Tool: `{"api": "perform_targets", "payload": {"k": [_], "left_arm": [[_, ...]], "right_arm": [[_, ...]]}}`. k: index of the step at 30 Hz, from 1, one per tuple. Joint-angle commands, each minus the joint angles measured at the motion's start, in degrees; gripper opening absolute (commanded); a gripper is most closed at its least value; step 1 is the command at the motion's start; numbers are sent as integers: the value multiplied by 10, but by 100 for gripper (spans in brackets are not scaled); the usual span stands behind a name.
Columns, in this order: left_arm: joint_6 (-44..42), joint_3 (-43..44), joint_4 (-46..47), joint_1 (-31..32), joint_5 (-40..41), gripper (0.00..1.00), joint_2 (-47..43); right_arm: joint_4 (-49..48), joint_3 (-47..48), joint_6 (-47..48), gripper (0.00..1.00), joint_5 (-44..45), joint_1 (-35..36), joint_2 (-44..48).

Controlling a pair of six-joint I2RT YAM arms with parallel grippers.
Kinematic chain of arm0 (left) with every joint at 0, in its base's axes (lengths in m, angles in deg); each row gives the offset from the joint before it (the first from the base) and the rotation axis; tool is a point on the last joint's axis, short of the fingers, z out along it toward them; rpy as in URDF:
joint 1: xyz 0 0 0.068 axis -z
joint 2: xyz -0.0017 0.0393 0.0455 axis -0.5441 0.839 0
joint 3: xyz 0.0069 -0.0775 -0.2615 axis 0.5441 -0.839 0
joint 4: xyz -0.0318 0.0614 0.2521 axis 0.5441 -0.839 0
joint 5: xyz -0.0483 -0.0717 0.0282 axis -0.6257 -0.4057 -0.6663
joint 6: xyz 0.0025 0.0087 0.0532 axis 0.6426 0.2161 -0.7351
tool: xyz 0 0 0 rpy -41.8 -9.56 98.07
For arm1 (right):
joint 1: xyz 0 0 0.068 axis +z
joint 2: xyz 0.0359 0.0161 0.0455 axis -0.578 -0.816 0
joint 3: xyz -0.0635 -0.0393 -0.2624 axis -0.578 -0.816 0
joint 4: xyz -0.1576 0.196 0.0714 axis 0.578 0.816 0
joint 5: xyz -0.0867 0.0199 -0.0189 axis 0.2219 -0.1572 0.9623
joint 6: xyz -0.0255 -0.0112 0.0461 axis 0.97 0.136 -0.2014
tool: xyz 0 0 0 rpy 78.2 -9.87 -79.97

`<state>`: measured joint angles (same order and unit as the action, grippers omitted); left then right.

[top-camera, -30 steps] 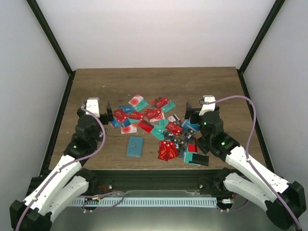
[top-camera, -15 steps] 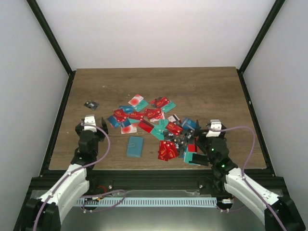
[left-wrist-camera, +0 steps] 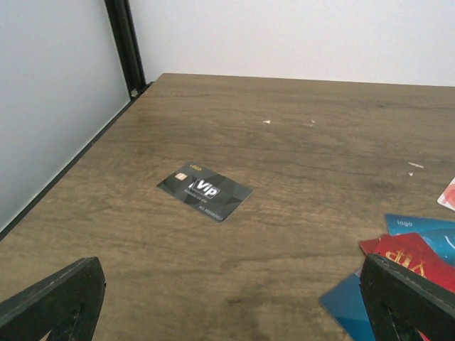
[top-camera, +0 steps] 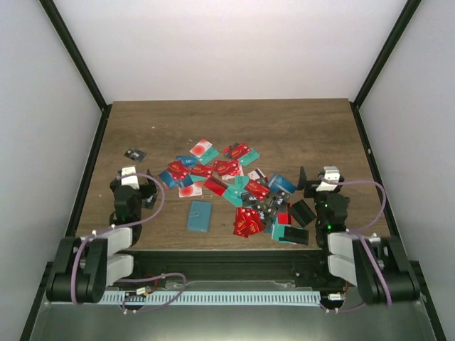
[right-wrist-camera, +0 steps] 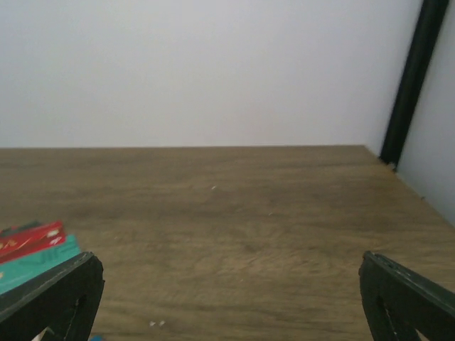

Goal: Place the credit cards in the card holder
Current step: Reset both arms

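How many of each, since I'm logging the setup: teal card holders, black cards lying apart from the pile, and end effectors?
Card holder: 1
Lone black card: 1
End effectors, both open: 2 (left end effector, right end effector)
Total: 4

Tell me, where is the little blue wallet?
In the top view, the card holder lies flat on the table near its front edge, left of centre, just left of red credit cards.

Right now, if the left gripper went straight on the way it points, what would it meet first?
Likely the black VIP card, lying alone ahead of the left gripper; depth is uncertain.
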<state>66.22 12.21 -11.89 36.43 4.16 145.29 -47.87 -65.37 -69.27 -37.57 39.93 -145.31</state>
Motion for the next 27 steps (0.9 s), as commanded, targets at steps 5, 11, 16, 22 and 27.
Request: {"api": "perform_targets", "payload": {"k": [5, 11, 16, 22, 27], "left_arm": [[21, 59, 188, -63, -111, 100, 131], [21, 70, 265, -84, -144, 100, 221], [9, 90, 255, -80, -159, 100, 255], [4, 100, 245, -66, -127, 100, 261], [-2, 102, 240, -58, -119, 100, 260]], "right_arm": [[-174, 38, 9, 100, -122, -25, -163], [-196, 67, 11, 100, -170, -44, -256], [-96, 132, -5, 100, -177, -58, -268], [-96, 128, -5, 100, -177, -59, -264], [-99, 126, -4, 100, -172, -57, -264]]}}
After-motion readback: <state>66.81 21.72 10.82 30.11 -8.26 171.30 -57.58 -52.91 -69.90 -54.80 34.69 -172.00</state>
